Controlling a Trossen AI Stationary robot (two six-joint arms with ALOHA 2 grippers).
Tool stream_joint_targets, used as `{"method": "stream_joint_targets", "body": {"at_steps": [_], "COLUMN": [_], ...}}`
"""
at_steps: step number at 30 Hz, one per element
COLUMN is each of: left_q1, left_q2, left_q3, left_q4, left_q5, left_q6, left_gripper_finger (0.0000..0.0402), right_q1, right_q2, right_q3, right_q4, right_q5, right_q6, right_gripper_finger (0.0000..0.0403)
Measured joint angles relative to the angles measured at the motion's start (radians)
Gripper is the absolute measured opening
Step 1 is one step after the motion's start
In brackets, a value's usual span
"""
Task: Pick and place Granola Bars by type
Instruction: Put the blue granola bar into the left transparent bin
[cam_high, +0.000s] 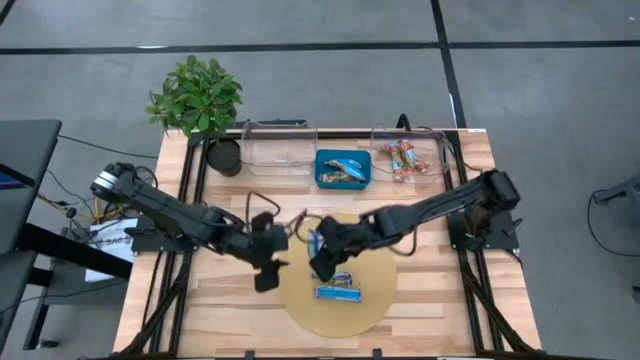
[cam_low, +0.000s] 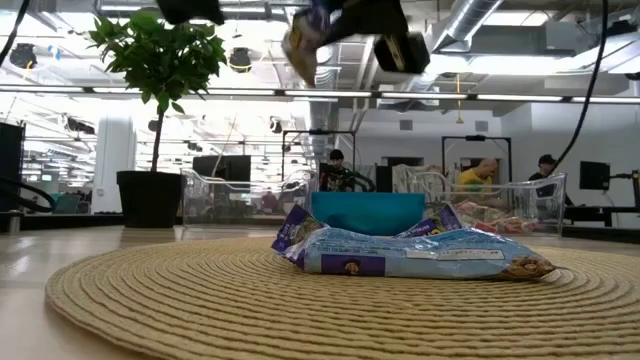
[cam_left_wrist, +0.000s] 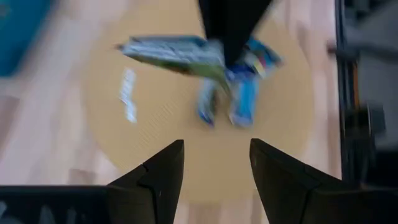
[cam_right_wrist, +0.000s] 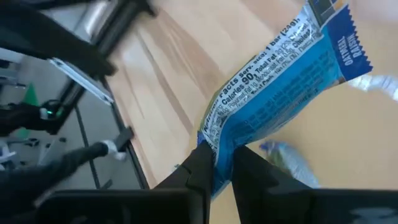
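While the right gripper (cam_right_wrist: 217, 163) pinches a blue bar (cam_right_wrist: 283, 93) by one end, it hangs above the mat (cam_high: 300, 300). Teal tray (cam_high: 343, 182) lies behind, nearer the right arm. Left gripper (cam_left_wrist: 214, 165) is open w/ nothing inside.

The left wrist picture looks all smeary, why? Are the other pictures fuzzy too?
Left wrist view: motion blur smears the blue bars and round mat; only the left gripper, open, looks crisp. Right wrist view: the right gripper holds a blue bar with readable print, background blurred. Low view: ceiling lights glare. High view: sharp.
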Motion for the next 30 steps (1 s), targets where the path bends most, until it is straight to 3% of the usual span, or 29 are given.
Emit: {"method": "stream_joint_targets", "body": {"at_steps": [6,14,20,30], "left_q1": [0.105,0.278,0.383,0.478], "left_q2": [-0.067,-0.07,-0.067,-0.016], "left_q3": [0.0,0.0,0.001,0.002], "left_q4": [0.147,0.288,0.426,0.414], "left_q5": [-0.064,0.009,0.071,0.146], "left_q6": [-0.056,-0.228,-0.271,-0.289], "left_gripper_finger": [0.0176,0.0176,0.0176,0.0176], "right_q1": [-0.054,-0.097,-0.135,-0.148], "right_q2": [-0.104,-0.191,-0.2,-0.217], "right_q3": [0.0,-0.001,-0.001,0.011], "right_q4": [-0.09,-0.167,-0.14,-0.118], "right_q5": [0.042,0.267,0.272,0.268], "right_q6": [-0.129,-0.287,-0.37,-0.461], "right_gripper_finger": [0.0032,0.0029,0.0028,0.0025]}}
